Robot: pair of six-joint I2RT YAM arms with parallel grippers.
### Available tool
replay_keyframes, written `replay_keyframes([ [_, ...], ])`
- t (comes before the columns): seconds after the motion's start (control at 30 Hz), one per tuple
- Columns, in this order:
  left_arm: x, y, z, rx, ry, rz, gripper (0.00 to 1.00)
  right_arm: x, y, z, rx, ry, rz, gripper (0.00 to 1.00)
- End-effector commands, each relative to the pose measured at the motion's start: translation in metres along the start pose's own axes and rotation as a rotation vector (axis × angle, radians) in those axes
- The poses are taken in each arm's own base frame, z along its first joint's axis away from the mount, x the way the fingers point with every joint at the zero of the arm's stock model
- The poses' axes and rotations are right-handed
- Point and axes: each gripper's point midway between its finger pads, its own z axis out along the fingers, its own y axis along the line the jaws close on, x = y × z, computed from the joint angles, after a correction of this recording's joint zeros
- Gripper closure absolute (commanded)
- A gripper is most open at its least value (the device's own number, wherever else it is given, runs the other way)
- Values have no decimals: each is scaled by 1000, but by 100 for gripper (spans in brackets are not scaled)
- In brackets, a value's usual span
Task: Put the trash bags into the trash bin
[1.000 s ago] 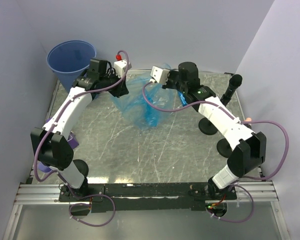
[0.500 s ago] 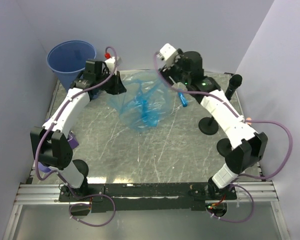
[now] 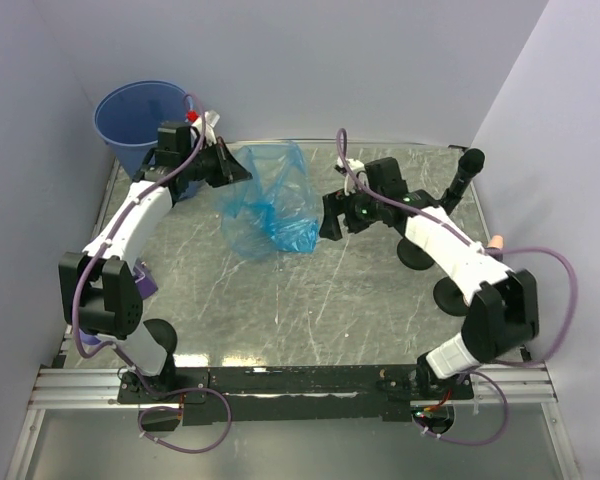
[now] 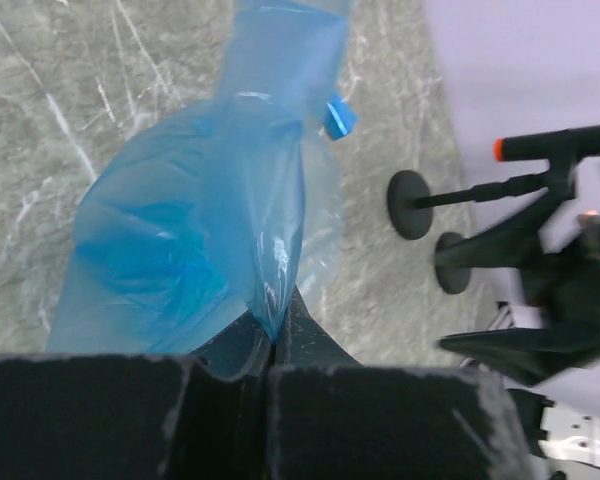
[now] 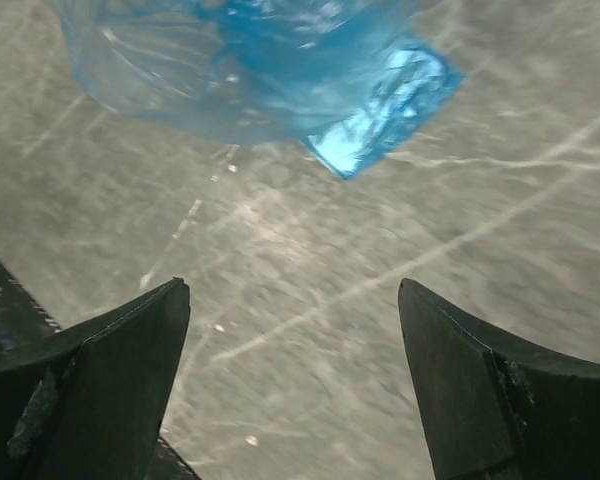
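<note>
A translucent blue trash bag (image 3: 270, 205) hangs crumpled over the back middle of the table. My left gripper (image 3: 242, 170) is shut on the bag's upper left edge. In the left wrist view the film (image 4: 200, 230) is pinched between the closed fingertips of that gripper (image 4: 275, 335). The trash bin (image 3: 140, 115), a dull blue bucket, stands in the back left corner, just behind the left wrist. My right gripper (image 3: 330, 218) sits right of the bag, open and holding nothing. The right wrist view has the bag (image 5: 240, 60) ahead of the right gripper (image 5: 295, 300), apart from its fingers.
Two black round-based stands (image 3: 415, 250) (image 3: 450, 295) and a black post (image 3: 465, 170) occupy the right side, under and beside the right arm. A purple object (image 3: 145, 282) lies by the left arm's base. Walls close in the table on three sides.
The right gripper opened, let go of the bag and dropped back towards the table's middle. The left gripper held the bag in about the same place.
</note>
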Motion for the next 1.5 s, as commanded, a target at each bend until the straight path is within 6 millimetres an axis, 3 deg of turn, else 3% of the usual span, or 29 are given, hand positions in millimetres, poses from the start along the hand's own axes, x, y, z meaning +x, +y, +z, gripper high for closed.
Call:
replay_keyframes([
  [0.0, -23, -35, -19, 94, -69, 4, 99, -23, 10, 23, -143, -49, 150, 8],
  [0.2, -18, -32, -25, 98, -60, 19, 99, -51, 0, 65, -242, -65, 298, 6],
  [0.33, -10, -28, -29, 96, -46, 22, 99, -68, -22, 91, -223, -69, 363, 6],
  [0.47, -9, -25, -34, 90, -47, 17, 100, -73, -40, 108, -196, -63, 371, 6],
  [0.63, -11, -14, -35, 48, -62, 19, 99, -73, -10, 113, -435, -28, 391, 29],
  [0.73, -14, -7, -35, 24, -75, 21, 99, -63, 7, 103, -512, 13, 409, 29],
  [0.9, -16, -4, -30, 35, -82, 3, 99, -35, 17, 92, -511, 58, 444, 24],
  [0.93, -15, -4, -29, 40, -79, 0, 99, -29, 19, 92, -513, 67, 451, 27],
  [1.07, -9, 2, -28, 24, -65, -9, 99, -29, 15, 99, -487, 46, 436, 56],
  [1.13, -3, 4, -28, 17, -55, -10, 99, -39, 12, 98, -485, 14, 394, 62],
  [1.33, 8, 21, -25, -37, -44, -11, 99, -72, -2, 80, -450, -57, 288, 97],
  [1.4, 4, 32, -23, -88, -54, -1, 99, -76, -22, 74, -337, -59, 239, 100],
  [1.47, -3, 40, -17, -111, -60, 19, 99, -93, -44, 63, -206, -92, 168, 100],
])
